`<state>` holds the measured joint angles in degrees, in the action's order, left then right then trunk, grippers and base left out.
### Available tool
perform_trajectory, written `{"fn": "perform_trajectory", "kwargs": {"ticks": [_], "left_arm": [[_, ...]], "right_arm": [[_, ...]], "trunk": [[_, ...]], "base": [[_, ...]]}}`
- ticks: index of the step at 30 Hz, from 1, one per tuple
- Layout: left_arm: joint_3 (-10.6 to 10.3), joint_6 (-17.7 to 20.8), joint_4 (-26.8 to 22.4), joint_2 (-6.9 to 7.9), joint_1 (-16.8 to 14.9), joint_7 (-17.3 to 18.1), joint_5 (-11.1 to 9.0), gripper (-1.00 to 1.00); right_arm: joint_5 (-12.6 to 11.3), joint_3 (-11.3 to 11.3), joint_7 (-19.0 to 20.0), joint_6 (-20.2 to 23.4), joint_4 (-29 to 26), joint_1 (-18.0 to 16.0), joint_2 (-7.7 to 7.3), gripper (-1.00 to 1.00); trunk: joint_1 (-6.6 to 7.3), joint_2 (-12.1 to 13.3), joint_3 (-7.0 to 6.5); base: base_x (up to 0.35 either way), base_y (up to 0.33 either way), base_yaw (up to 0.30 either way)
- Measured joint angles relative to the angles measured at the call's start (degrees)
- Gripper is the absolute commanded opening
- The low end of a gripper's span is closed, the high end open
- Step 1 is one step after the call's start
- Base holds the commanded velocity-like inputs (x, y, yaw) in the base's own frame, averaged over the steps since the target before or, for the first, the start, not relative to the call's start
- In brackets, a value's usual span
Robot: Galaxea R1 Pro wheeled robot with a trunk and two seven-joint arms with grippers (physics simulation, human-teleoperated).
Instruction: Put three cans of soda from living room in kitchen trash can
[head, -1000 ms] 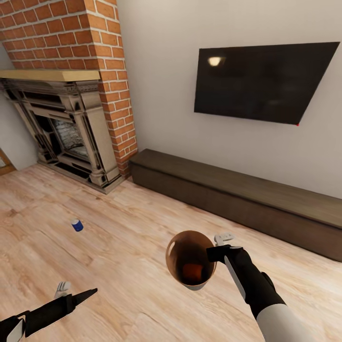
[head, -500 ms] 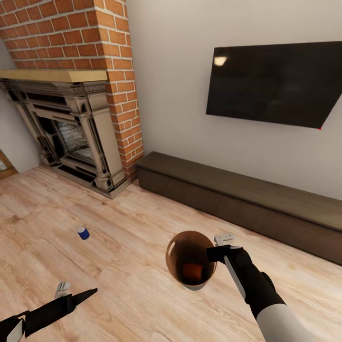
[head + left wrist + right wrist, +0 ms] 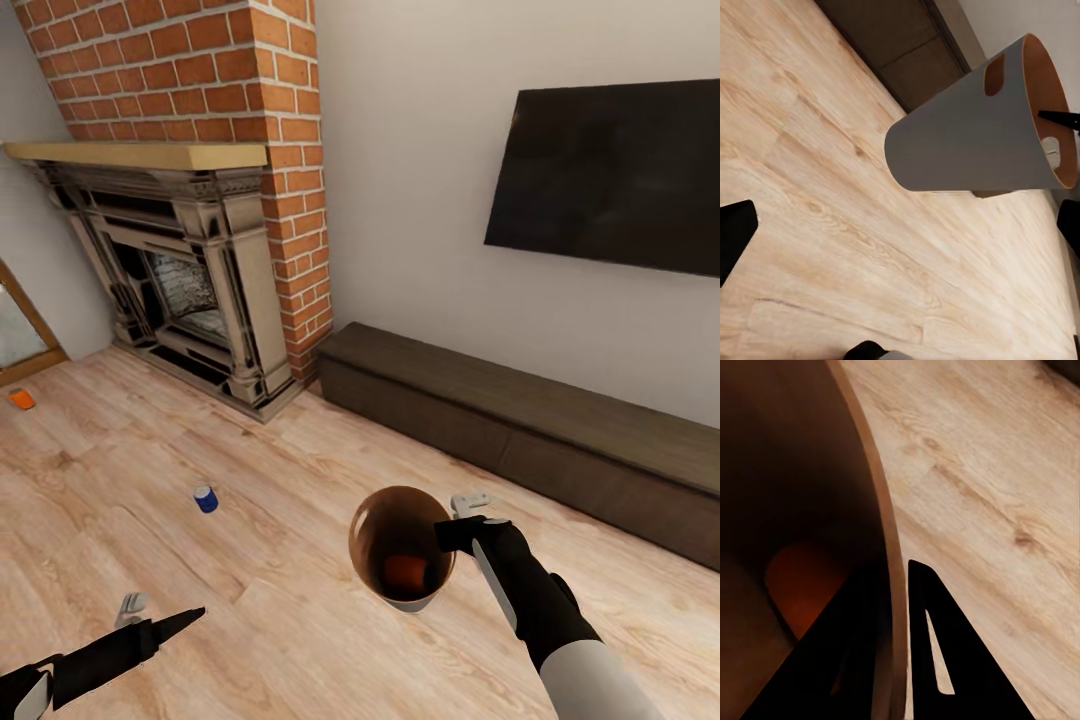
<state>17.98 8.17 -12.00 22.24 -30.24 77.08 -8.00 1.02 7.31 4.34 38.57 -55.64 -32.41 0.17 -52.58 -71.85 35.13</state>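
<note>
3 cans are ours to collect, and we judge 1 is already in: an orange can (image 3: 405,572) lies at the bottom of the trash can (image 3: 400,545). Our right gripper (image 3: 452,532) has the bin by its rim; in the right wrist view 1 finger (image 3: 937,660) sits outside the wall (image 3: 881,532) and the other inside, clamped on it. The bin hangs clear of the wood floor (image 3: 300,470), mouth tipped toward the head camera.

A dark blue can (image 3: 205,498) stands upright on the floor, well apart from the bin and in front of the fireplace (image 3: 190,290). A second orange can (image 3: 21,399) rests far off at the left edge, near a glass door.

Our left gripper (image 3: 150,625) is low over the floor, holding nothing; we cannot tell how wide its jaws stand.

We expect the cans to be light, stiff and smooth-sided, apt to roll or tip if nudged. Taking the blue one across its middle, fingers on opposite sides of the cylinder, looks safest. The bin seems light and rigid, but a rim pinch lets it swing, so it should be carried level.
</note>
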Motion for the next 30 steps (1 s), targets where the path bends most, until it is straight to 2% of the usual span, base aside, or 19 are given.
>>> {"fn": "perform_trajectory", "kwargs": {"ticks": [30], "left_arm": [[-0.1, 0.0, 0.0, 0.0, 0.0, 0.0, 0.0, 1.0]], "right_arm": [[0.1, 0.0, 0.0, -0.1, 0.0, 0.0, 0.0, -1.0]], "trunk": [[0.0, 0.0, 0.06]], "base": [[0.254, 0.278, 0.004]]}}
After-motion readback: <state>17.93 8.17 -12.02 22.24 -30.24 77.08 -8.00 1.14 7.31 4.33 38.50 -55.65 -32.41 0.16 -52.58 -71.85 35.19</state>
